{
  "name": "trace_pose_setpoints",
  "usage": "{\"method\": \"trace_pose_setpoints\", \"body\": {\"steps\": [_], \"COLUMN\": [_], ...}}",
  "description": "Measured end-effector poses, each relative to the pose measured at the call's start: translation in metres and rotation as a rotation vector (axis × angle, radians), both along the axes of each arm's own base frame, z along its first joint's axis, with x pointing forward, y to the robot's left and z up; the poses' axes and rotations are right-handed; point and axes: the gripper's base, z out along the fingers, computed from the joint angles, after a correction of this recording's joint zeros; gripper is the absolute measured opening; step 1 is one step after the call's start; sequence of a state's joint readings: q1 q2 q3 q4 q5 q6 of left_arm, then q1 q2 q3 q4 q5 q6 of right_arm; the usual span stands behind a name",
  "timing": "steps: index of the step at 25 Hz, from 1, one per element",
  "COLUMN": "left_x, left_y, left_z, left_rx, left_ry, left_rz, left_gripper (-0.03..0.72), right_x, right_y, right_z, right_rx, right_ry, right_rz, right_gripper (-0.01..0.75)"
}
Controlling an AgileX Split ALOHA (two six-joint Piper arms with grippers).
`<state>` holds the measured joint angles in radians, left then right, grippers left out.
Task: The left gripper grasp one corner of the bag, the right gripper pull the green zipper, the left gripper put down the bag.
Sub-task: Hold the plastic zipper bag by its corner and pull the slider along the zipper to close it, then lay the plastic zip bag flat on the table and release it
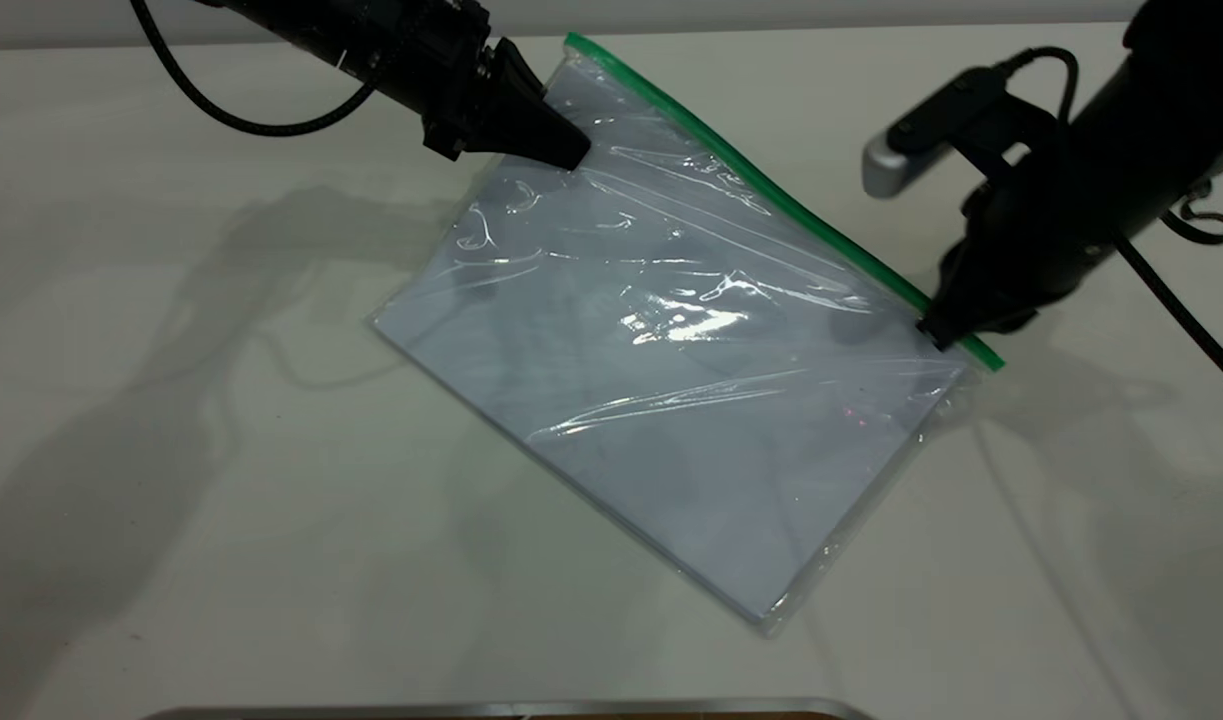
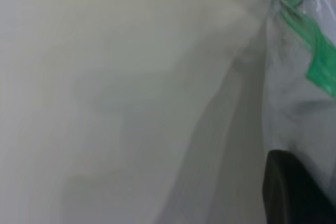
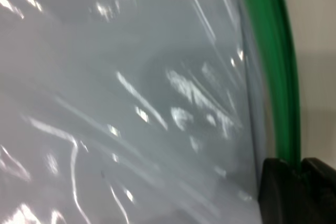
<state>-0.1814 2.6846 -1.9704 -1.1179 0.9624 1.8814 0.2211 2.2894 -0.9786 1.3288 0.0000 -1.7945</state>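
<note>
The bag [image 1: 661,380], a clear pouch with white paper inside, lies slanted on the white table, its far left corner lifted. My left gripper [image 1: 569,152] is shut on that corner, just below the far end of the green zipper [image 1: 771,190]. In the left wrist view one black finger [image 2: 291,190] shows beside the bag's plastic [image 2: 294,103] and a bit of green strip [image 2: 320,59]. My right gripper [image 1: 939,330] is shut on the green zipper near its right end. In the right wrist view the green zipper [image 3: 275,66] runs between my fingertips [image 3: 278,182].
The white table [image 1: 171,450] spreads around the bag. A metal rim [image 1: 491,710] lies along the near edge. The right arm's cable [image 1: 1186,320] trails over the table at the right.
</note>
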Motion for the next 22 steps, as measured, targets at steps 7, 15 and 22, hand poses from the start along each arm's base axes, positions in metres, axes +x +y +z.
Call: {"method": "trace_pose_setpoints", "body": {"steps": [7,15,22], "left_x": [0.001,0.001,0.011], "left_y": [0.002,0.002,0.008], "left_z": [-0.002,-0.004,-0.004], "left_rx": [0.031,0.062,0.112], "left_ry": [0.004,-0.016,-0.052], "left_rz": [0.01,0.012,0.104], "left_gripper": [0.053,0.096,0.363], "right_x": [-0.006,-0.007,-0.009], "right_y": [-0.011,-0.017,-0.031], "right_z": [-0.003,-0.004,-0.006], "right_rx": [-0.088,-0.135,-0.211], "right_ry": [-0.01,-0.023,-0.036], "right_rz": [-0.043,-0.072,-0.126], "right_gripper": [0.054,0.103,0.325]}}
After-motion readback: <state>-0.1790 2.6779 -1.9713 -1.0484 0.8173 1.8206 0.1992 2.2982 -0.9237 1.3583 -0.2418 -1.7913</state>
